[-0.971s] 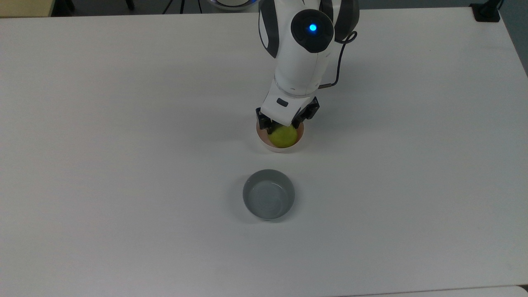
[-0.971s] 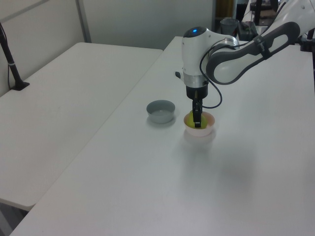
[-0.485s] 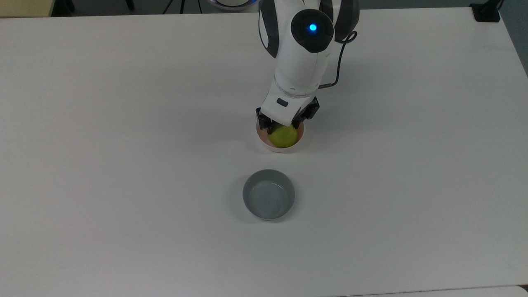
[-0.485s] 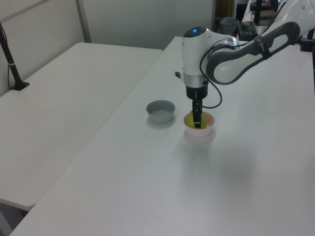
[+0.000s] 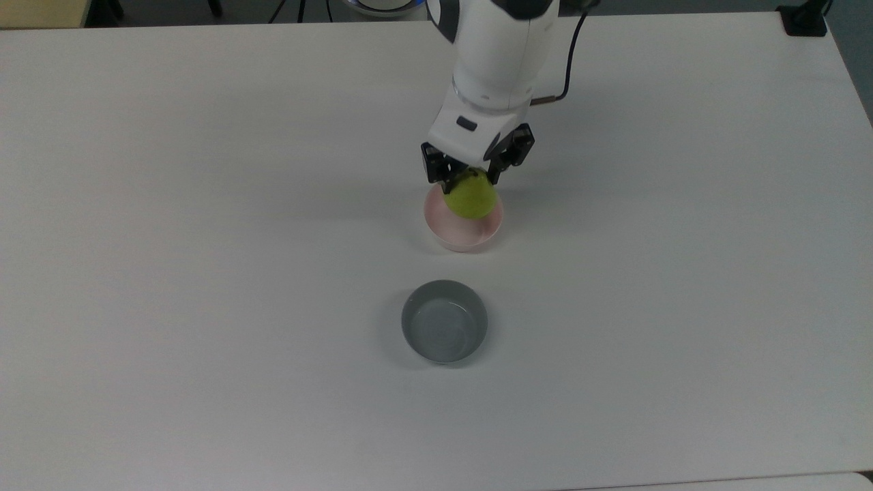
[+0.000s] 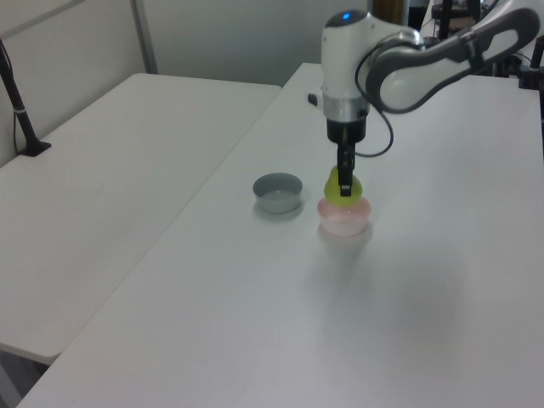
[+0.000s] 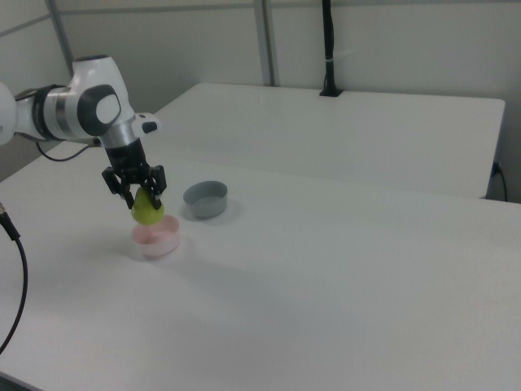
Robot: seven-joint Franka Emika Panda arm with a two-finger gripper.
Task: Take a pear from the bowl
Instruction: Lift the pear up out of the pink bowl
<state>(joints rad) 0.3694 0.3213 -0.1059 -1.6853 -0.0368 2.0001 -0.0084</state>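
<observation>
**Pear held above the pink bowl**

The pear [image 5: 470, 196] is held in the air, just above the bowl [image 5: 464, 232]. It is not touching the bowl, as can be seen in the right view [image 7: 147, 209] and the left view [image 6: 344, 186]. The pear is yellow-green, and its narrow end is pointed up into the gripper [image 5: 474, 172]. It is squeezed between the two black fingers [image 5: 434, 166], one on each side.

The bowl [image 7: 156, 239] is small, round and pink inside, and nothing is seen lying in it. It is set on a white table [image 5: 204, 204].

A grey bowl [image 5: 445, 330] is placed near the pink one, but the two are not touching. In the top view it is seen below the pink bowl. In the left view it [image 6: 278, 192] is seen to the left of it.

The gripper is carried by a white arm [image 5: 496, 54] that is pointed straight down. A black cable [image 5: 568, 61] is hung beside it.
</observation>
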